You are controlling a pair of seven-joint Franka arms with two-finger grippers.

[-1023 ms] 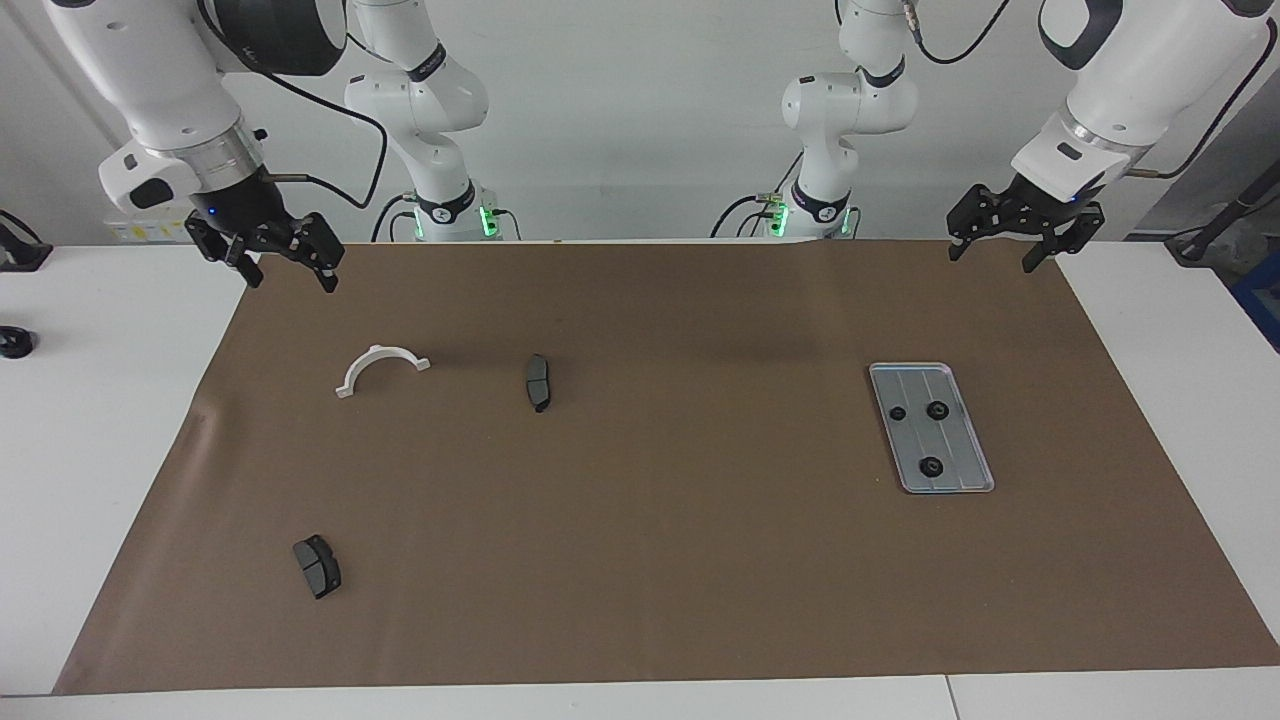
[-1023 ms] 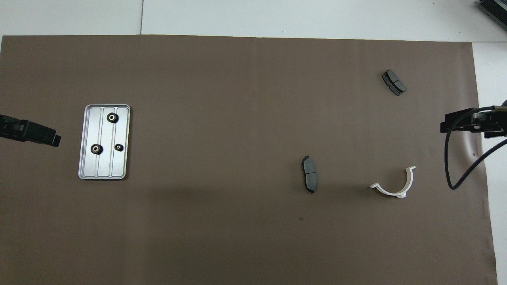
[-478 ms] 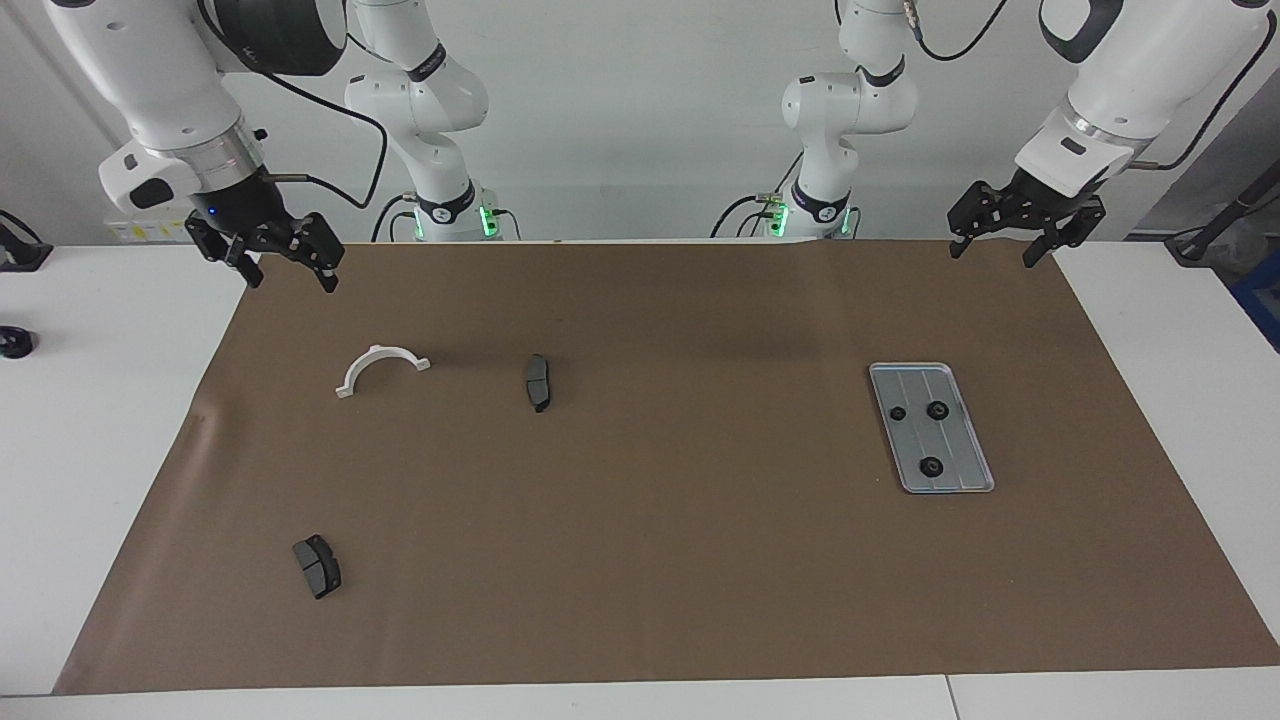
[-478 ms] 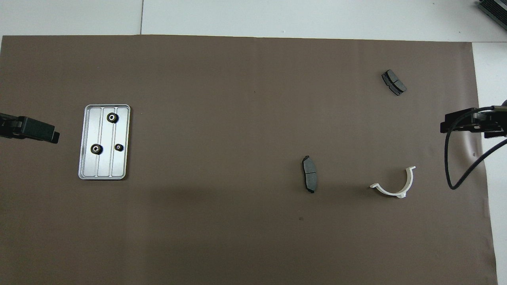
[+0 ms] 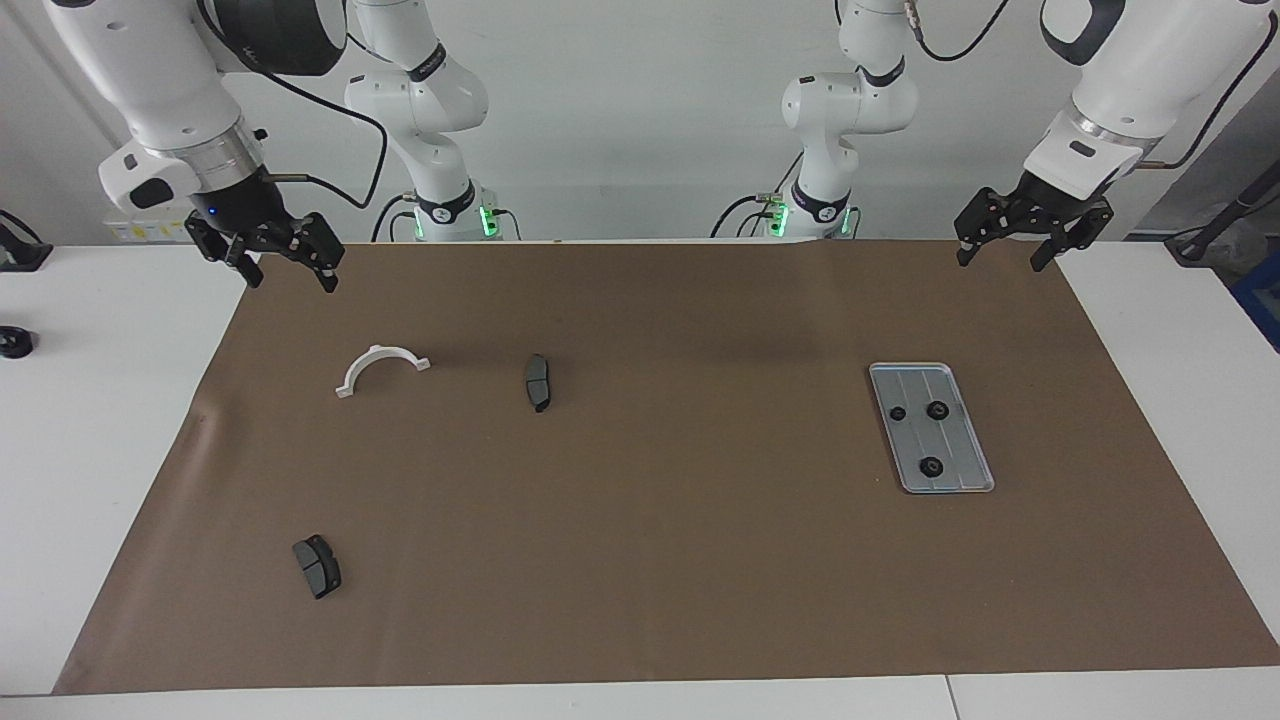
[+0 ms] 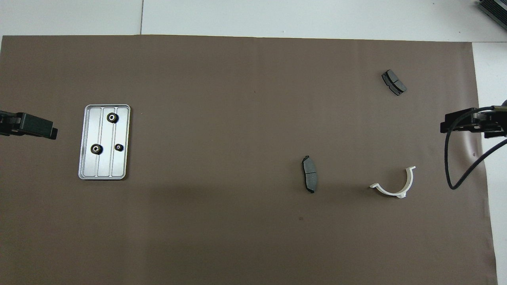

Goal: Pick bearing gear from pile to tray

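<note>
- Looking down at the flat silver-grey grooved metal tray (image 5: 931,428) toward the left arm's end of the brown paper mat (image 5: 660,560), we count three small black round gears (image 5: 937,410) lying inside it, apart from one another.
- Scanning what remains of the pile, we find no gear out on the mat: only a white half-ring bracket (image 5: 381,369), a dark grey curved pad (image 5: 537,382) beside it, and a second dark grey pad (image 5: 317,566) farther from the robots, all toward the right arm's end and well apart from the tray.
- We see the left gripper (image 5: 1031,243) up in the air over the mat's edge at its own end, its claw spread wide with nothing in it, clear of the tray.
- We see the right gripper (image 5: 268,257) hanging over the middle of the mat's edge at its own end, waiting, claw open as well and carrying nothing.
- Our call: the sorting looks finished, or as good as finished. Every gear we can spot sits in the tray, neither claw carries anything, and both arms are parked high.
- If anything is left, we judge it to be a gear hidden from both views, and we see no sign of one.
</note>
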